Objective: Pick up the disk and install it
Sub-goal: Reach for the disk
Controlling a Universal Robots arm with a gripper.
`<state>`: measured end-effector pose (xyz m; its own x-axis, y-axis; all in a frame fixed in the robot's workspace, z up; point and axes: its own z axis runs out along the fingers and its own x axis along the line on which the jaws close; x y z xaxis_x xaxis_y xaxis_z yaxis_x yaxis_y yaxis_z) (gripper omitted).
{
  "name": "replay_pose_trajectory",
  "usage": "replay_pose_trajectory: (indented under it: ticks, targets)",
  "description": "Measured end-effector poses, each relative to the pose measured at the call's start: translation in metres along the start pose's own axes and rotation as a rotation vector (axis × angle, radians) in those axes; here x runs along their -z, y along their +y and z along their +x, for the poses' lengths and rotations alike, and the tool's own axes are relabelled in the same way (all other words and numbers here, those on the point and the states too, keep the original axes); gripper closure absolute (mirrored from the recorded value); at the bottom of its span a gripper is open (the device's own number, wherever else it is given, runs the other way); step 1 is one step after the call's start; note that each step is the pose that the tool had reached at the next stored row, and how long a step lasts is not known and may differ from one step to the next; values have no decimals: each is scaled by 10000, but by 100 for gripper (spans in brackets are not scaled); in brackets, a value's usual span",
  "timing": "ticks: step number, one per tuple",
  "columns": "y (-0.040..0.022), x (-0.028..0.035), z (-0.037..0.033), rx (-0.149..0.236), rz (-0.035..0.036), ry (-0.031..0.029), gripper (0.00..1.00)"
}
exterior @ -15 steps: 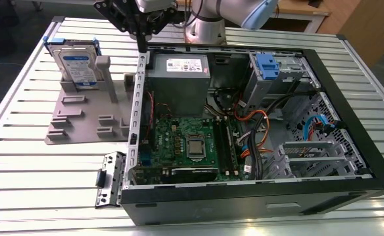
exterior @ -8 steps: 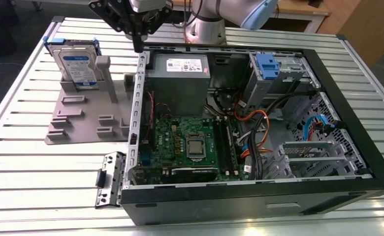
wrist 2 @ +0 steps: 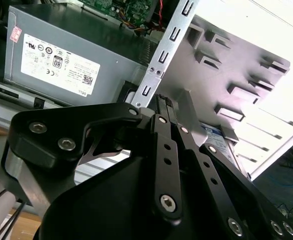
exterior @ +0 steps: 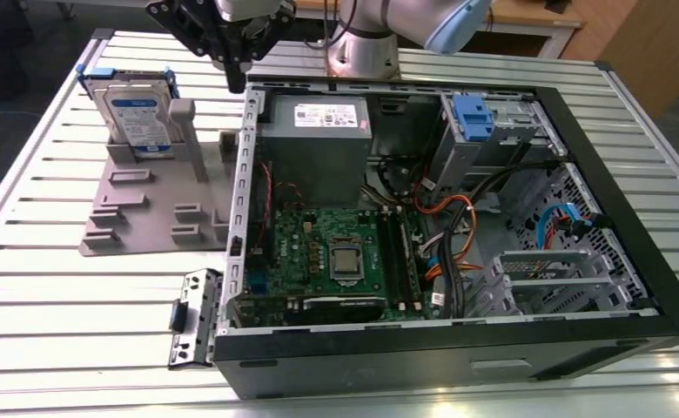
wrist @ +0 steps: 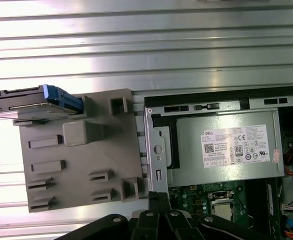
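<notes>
Hovering pre-grasp, jaws together, black gripper point(exterior: 238, 80) sits two o'clock of silver blue-railed metal disk point(exterior: 140, 117); grasping needs them parted.

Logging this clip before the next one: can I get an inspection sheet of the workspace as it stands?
Surface: slatted metal table, with a grey fixture plate on it.
Job's things: disk upright in the fixture, not grasped; open computer case beside it.
Clutter: loose metal bracket by the case.
Grippers: tool shut, empty, above the case's edge near the power supply.
Cables: orange leads and blue leads inside the case.
Surroundings: wooden furniture past the table.
</notes>
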<state>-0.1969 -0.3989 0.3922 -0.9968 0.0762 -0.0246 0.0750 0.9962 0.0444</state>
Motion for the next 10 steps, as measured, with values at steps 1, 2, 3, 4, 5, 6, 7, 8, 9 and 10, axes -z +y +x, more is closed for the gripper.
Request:
replay_pose_trajectory:
  ticks: [1, 2, 3, 4, 5, 6, 7, 8, 9, 10]
  targets:
    - [-1, 0, 10, 0, 0, 0, 90]
    - [-2, 0, 20, 0, 0, 0, 90]
    - [-2, 0, 30, 0, 0, 0, 90]
    - [-3, 0, 39, 0, 0, 0, 90]
    - [-3, 0, 47, -1, 0, 0, 90]
    - [-4, 0, 57, -1, 1, 0, 90]
    - [-5, 0, 65, -1, 1, 0, 90]
    - [-5, 0, 73, -1, 0, 0, 90]
    - [-6, 0, 81, -1, 0, 0, 90]
    - [-7, 0, 88, -1, 0, 1, 90]
